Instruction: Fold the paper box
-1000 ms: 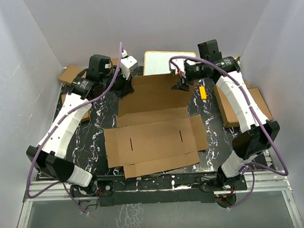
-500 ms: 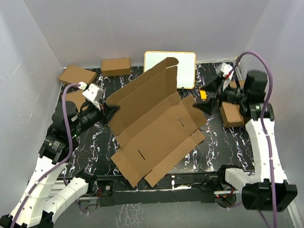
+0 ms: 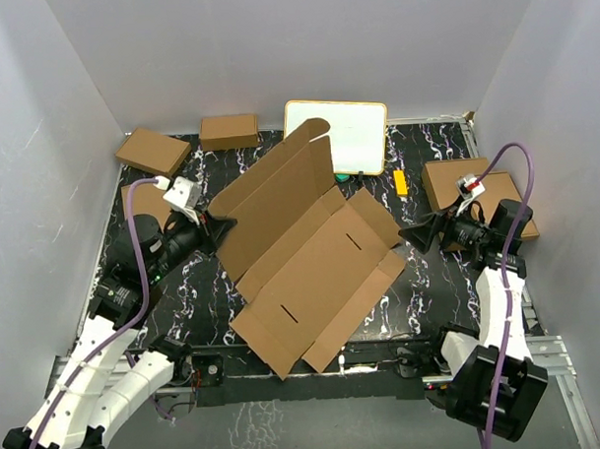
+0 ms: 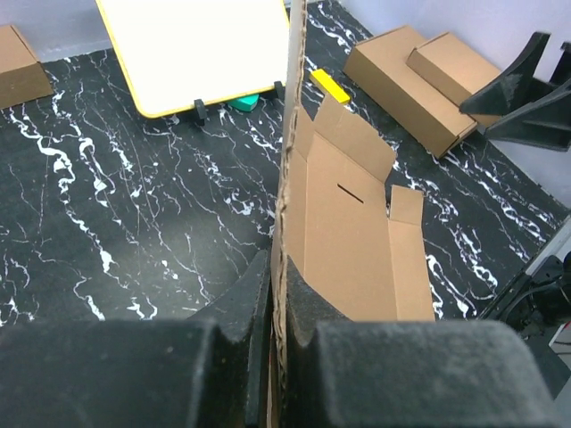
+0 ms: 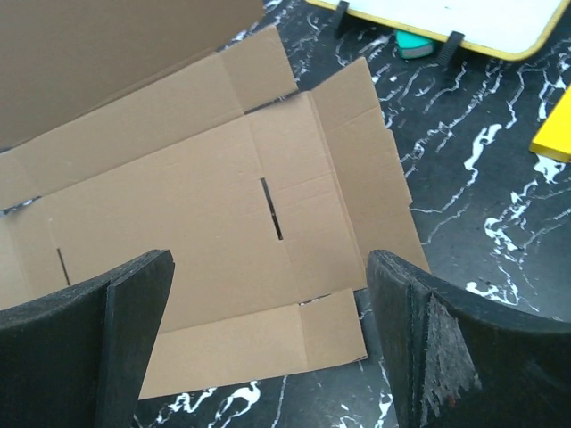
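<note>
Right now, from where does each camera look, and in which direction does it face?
Top external: high behind the robot, looking down; both arms show whole, left gripper and right gripper flanking the paper box.
Left wrist: high at the box's left, facing right along its raised panel; own fingers pinch the edge.
Right wrist: at the right, looking down-left over the box; own open fingers frame it.
Shared: both wrist views show the box and the white board.
</note>
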`<state>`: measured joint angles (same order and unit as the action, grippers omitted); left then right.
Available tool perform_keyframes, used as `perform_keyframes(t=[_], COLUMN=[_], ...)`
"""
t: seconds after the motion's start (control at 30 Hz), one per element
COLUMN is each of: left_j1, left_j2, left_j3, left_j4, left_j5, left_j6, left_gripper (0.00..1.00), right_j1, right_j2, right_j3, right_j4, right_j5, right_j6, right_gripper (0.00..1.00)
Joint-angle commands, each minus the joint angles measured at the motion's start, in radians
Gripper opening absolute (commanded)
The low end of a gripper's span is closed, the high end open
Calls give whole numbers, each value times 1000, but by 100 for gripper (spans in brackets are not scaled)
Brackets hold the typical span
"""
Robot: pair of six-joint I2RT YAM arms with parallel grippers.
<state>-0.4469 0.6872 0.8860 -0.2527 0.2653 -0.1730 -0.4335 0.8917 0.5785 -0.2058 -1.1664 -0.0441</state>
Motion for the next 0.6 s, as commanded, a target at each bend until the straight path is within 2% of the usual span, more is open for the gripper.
perform_keyframes(t=[0.0, 0.3, 0.47, 0.57], left_j1=[-2, -1, -1, -1], left_j2=[-36, -183, -238, -268], left_j3=[-30, -118, -132, -164], left_j4=[114, 157, 105, 113], left_j5=[-17, -94, -115, -126], left_j6=[-95, -245, -257, -255], left_gripper=[0, 0, 0, 0], right_j1=[-7, -4, 10, 67], right_j2=[61, 160, 304, 390], right_j3=[36, 48, 107, 176], right_j4=[8, -110, -160, -228], right_j5=[65, 26, 28, 76], right_j6=[-124, -338, -395, -450], right_gripper=[98, 99, 100, 98])
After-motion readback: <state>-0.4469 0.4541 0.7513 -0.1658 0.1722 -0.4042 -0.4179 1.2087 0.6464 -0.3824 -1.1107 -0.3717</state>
